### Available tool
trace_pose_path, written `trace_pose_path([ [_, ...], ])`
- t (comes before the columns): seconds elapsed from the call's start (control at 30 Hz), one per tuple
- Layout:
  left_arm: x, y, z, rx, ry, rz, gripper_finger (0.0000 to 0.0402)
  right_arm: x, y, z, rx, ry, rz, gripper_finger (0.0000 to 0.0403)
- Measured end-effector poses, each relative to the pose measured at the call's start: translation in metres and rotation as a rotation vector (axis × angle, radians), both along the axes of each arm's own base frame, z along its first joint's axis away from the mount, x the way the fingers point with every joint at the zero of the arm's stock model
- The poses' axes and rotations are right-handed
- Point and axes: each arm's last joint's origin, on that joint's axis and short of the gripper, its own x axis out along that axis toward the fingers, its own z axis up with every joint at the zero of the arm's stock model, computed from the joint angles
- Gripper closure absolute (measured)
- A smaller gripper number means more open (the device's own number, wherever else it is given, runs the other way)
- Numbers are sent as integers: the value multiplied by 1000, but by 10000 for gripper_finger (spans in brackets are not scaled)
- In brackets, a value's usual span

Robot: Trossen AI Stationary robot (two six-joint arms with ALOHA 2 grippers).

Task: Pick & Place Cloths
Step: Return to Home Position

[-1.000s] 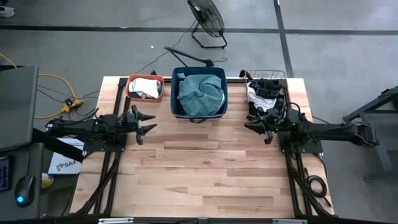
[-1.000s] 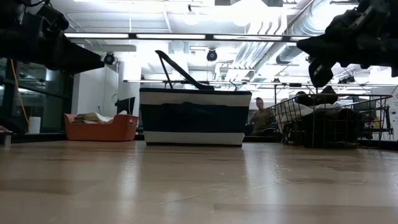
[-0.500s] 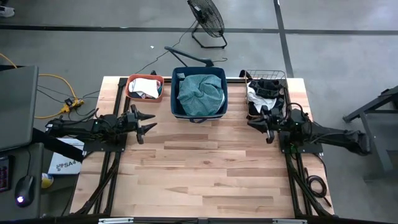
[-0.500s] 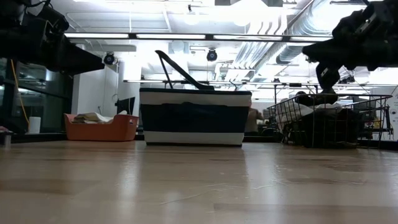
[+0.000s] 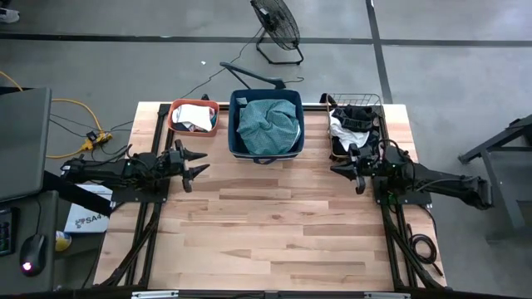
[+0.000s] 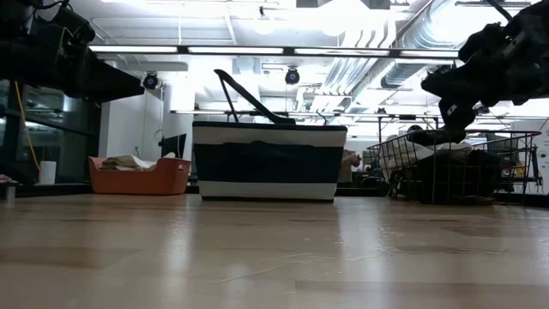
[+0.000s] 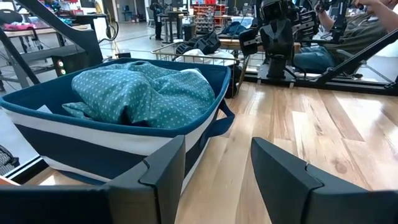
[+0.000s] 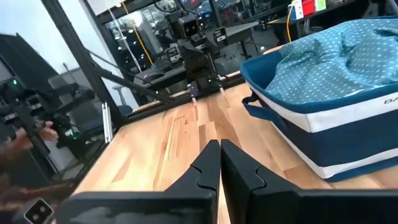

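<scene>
A large teal-green dotted cloth [image 5: 268, 123] lies heaped in the navy tub [image 5: 236, 141] at the table's far middle. It also shows in the left wrist view [image 7: 140, 93] and the right wrist view [image 8: 336, 59]. Black and white cloths [image 5: 353, 124] fill the wire basket [image 5: 378, 101] at the far right. More cloths [image 5: 194, 116] lie in the orange basin [image 5: 173, 124] at the far left. My left gripper [image 5: 204, 164] hovers open left of the tub, its fingers [image 7: 165, 168] holding nothing. My right gripper [image 5: 334, 169] hovers shut just in front of the wire basket.
The tub [image 6: 268, 163], basin [image 6: 141, 176] and wire basket [image 6: 455, 167] stand in a row along the far edge. The bare wooden tabletop [image 5: 274, 224] stretches between the arms and toward the near edge. A fan [image 5: 276, 25] stands on the floor beyond the table.
My right gripper has drawn back a little toward the table's right edge and sunk slightly, tipping as it went. It stays shut with nothing in it.
</scene>
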Motion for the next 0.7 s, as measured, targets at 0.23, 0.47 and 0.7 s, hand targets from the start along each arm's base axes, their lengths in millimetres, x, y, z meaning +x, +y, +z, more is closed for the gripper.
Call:
trace_pose_path([
  [0.23,0,0,0,0,0,0,222,0,0,1,-196,-5,22,399],
  [0.47,0,0,0,0,0,0,222,0,0,1,-216,-8,23,399],
  [0.7,0,0,1,0,-2,0,222,0,0,1,-223,-13,23,399],
])
